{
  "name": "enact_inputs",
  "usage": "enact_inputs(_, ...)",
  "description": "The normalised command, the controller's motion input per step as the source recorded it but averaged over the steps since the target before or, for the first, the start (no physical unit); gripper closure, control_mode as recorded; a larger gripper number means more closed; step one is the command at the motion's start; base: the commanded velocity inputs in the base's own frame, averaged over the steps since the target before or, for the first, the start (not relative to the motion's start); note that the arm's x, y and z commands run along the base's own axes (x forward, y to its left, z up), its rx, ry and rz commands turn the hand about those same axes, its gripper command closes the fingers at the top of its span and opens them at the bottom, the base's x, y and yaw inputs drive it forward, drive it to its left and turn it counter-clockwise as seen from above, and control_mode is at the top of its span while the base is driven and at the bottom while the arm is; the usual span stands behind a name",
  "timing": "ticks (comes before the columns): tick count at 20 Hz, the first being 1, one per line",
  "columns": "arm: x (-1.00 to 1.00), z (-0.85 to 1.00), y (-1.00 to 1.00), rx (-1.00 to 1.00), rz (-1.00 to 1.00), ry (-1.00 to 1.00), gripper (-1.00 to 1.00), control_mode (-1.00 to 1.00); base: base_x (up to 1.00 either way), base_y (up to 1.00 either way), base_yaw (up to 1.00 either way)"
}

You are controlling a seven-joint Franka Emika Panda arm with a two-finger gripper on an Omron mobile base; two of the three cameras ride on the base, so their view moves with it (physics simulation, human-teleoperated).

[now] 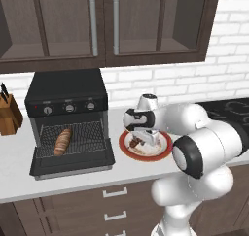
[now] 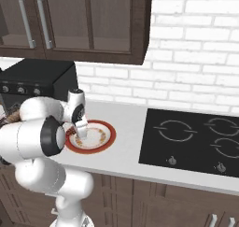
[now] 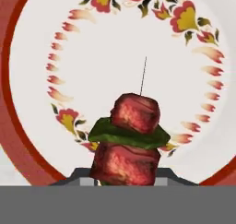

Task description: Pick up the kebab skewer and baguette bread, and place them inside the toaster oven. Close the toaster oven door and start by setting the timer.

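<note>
Over the plate (image 1: 167,147) the end effector (image 1: 144,142) is clamped on the kebab skewer (image 3: 131,135) — chunks between its fingers.

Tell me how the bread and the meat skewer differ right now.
The bread is a ridged tan loaf; the skewer is red meat chunks with green on a thin stick. The bread lies free on the oven rack; the skewer is over the plate, pinched in the claw. Both are food.

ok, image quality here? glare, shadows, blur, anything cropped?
Left base view: flat even render light, no glare, soft shadow under the red-rimmed plate. Right base view: same; the arm hides part of the plate. Hand view: kebab skewer close and slightly soft, its lower end hidden by the gripper.
</note>
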Motion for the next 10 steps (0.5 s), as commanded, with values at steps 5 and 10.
enact_inputs(5,-0.96,0.91,0.59,-0.02,0.33,-0.23,1.00,-1.00,0.00,0.00,0.00)
enact_inputs(10,-0.57,0.40,1.00,-0.01,0.33,-0.04,1.00,-1.00,0.00,0.00,0.00)
